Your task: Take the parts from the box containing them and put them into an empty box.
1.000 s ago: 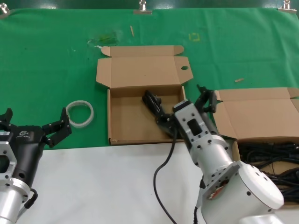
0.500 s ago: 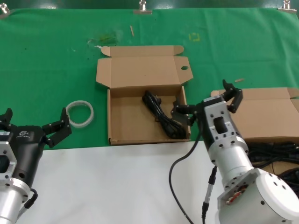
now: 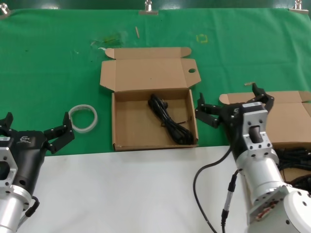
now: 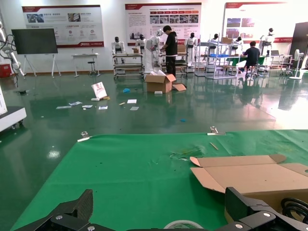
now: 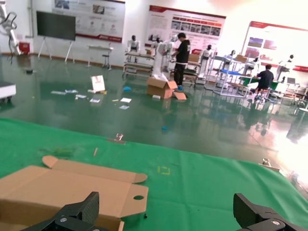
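The right gripper is hovering with its jaws spread wide and nothing between them, over the gap between the two cardboard boxes, one finger reaching just past the right wall of the round-holed box and the other above the lid of the second box. A single black cable bundle is lying inside the round-holed box, running diagonally from the back middle toward the front right corner, apart from the gripper. That box is sitting open on the green cloth, its lid folded back with the small hole near the right edge. More black cables are piled in the second box at the right, partly hidden behind the right arm. The left gripper is waiting low at the left, fingers splayed open and empty, near a white translucent ring lying on the cloth beside the holed box.
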You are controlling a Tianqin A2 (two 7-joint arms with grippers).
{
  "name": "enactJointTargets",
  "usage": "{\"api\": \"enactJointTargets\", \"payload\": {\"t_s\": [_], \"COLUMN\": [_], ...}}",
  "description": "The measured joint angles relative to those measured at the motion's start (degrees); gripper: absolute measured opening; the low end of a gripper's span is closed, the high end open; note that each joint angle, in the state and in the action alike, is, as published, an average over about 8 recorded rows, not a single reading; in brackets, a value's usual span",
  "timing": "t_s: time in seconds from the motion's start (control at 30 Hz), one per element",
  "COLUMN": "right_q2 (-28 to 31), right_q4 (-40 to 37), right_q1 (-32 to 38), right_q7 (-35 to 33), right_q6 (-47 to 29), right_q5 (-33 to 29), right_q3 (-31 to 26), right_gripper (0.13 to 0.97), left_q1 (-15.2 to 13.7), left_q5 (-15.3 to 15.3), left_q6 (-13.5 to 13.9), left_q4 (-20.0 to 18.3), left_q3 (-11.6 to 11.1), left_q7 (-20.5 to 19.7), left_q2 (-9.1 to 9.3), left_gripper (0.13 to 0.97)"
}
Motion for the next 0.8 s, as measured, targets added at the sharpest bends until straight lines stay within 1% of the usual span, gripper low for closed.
{"api": "enactJointTargets", "payload": {"t_s": [0.8], "right_q2": [0.0], "right_q4": [1.49], "right_q1": [-7.66], "right_q7": [26.41], "right_q6": [-13.42], "right_q5": [-17.47], "right_q3": [12.51], "right_gripper": [0.966], "left_q1": [0.0], "left_q5": [-0.01], "left_q6": [0.0], "left_q4": [0.0], "left_q3": [0.0], "left_q7": [-0.02], "left_q2": [0.0], "left_gripper": [0.966]}}
